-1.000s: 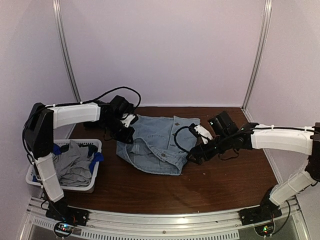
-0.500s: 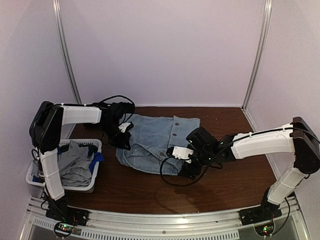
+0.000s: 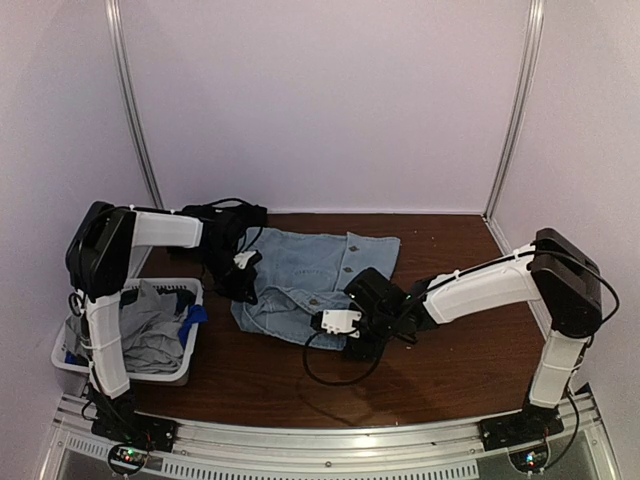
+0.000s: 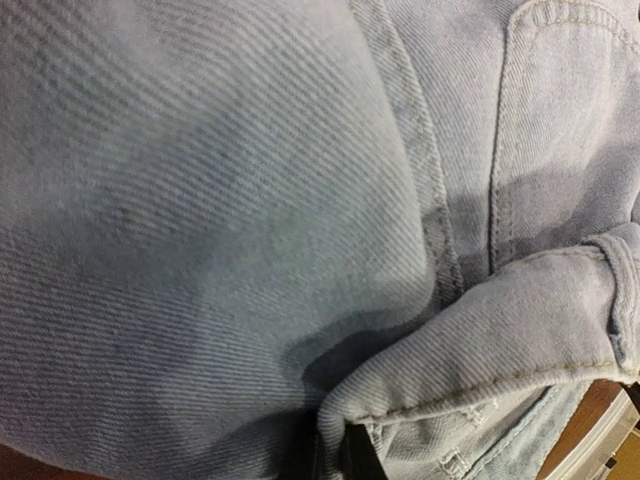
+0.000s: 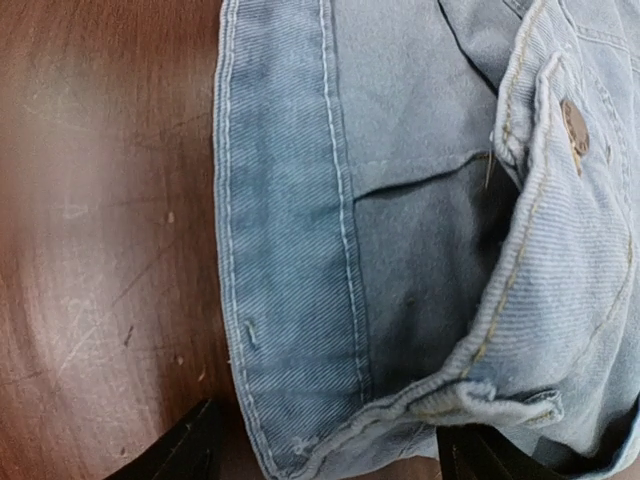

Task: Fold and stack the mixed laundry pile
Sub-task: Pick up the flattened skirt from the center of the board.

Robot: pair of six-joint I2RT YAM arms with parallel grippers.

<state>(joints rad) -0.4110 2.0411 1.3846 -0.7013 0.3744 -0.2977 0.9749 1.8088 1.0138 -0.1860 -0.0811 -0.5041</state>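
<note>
From above and behind the arm bases, the top camera looks down on the whole surface point(image 3: 450, 370). Both wrist cameras sit very close to the light-blue denim garment point(image 3: 300, 285), which all three views share. The right wrist view also takes in bare surface.

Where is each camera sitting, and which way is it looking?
Top external: high behind the arms, looking down on the table, denim garment and white basket; left arm and right arm show.
Left wrist: on the left arm, so close that the denim garment fills the view; its jaws are unclear.
Right wrist: on the right arm, looking down at the garment's hem and the table; its jaws show at the bottom, wide apart.
Shared: all three see the denim garment.
</note>
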